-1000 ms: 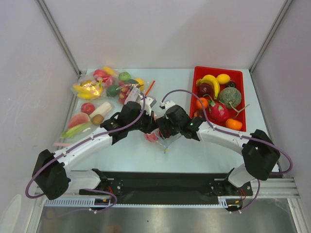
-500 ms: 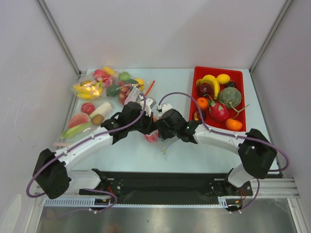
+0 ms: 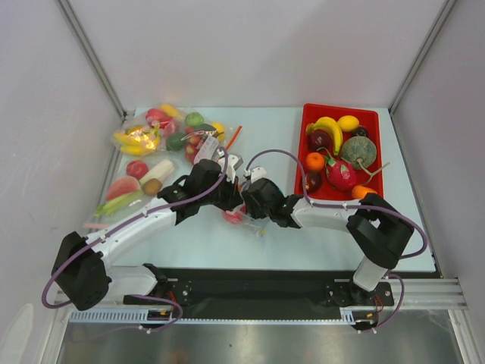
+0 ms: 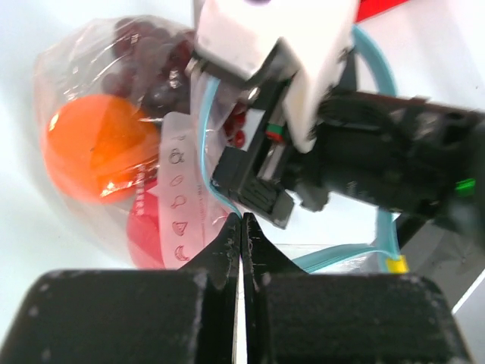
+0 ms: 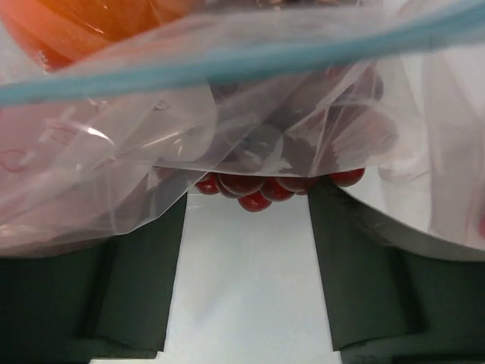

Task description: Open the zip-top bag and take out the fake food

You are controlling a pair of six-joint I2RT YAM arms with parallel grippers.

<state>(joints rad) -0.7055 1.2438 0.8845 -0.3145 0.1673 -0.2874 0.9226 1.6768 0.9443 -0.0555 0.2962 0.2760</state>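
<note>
Deeper now, my spread right gripper point(image 5: 248, 203) enters the clear blue-zipped plastic bag point(image 4: 180, 189); dragging could slip my left gripper's point(image 4: 241, 225) rim pinch.

zip-top bag point(image 4: 83, 68): clear film, white glints; blue-green zip strip along mouth, yellow tab point(image 4: 395, 264) on strip; white label panel point(image 4: 178, 189) with small grey printed symbols.
fake food point(image 4: 95, 148) inside bag: one orange piece, one red piece, grape cluster point(image 5: 258, 189) dark purple to glossy red.
left claw point(image 4: 241, 224): black.
right claw point(image 5: 247, 208): dark grey-black fingers; white housing behind them in left wrist view.
arms point(image 3: 144, 224): white shells, black joints; purple cable point(image 3: 273, 153).
counter point(image 3: 197, 243): pale blue.
bin point(image 3: 341, 108): red.
</note>
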